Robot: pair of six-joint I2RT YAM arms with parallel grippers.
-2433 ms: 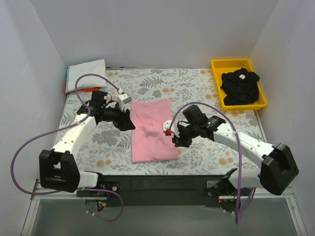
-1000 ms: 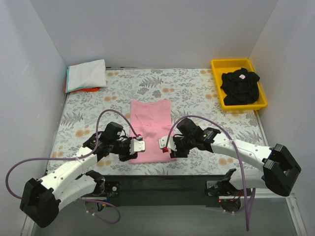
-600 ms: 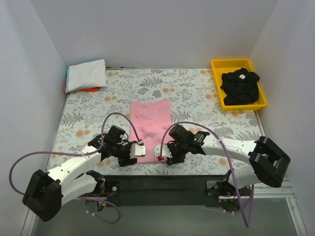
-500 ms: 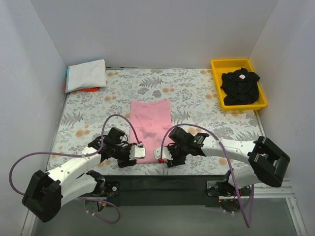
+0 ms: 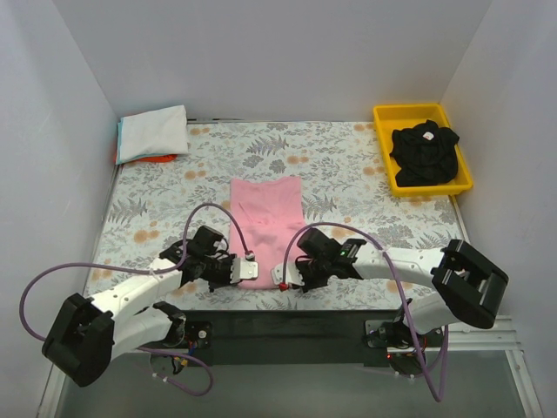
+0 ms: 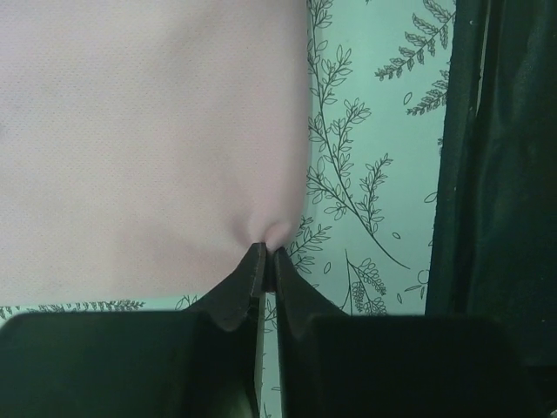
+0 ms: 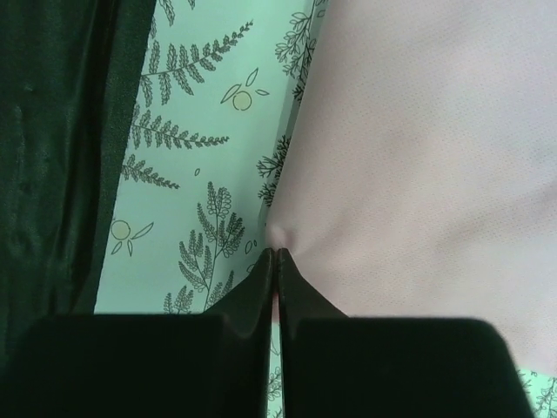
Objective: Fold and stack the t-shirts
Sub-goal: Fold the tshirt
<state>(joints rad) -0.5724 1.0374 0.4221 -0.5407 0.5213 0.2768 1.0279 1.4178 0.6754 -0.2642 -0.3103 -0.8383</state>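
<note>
The light pink t-shirt (image 5: pixel 265 213) lies as a long folded strip on the floral table cloth. My left gripper (image 5: pixel 244 275) is shut on its near left corner, where the cloth (image 6: pixel 148 139) puckers at the tips (image 6: pixel 265 255). My right gripper (image 5: pixel 283 279) is shut on the near right corner, with the cloth (image 7: pixel 418 148) pinched at the tips (image 7: pixel 277 253). The black t-shirt (image 5: pixel 425 155) lies crumpled in the yellow tray (image 5: pixel 383 113) at the back right. A folded white t-shirt (image 5: pixel 154 132) tops a stack at the back left, with pale blue and orange (image 5: pixel 148 158) edges beneath.
The dark front edge of the table (image 5: pixel 278 318) runs just in front of both grippers. It also shows in the left wrist view (image 6: pixel 496 174) and in the right wrist view (image 7: pixel 52 131). White walls enclose the table on three sides.
Both arms have moved from the shirt's sides toward the near edge. They have come down at the shirt's near corners and closed on them.
</note>
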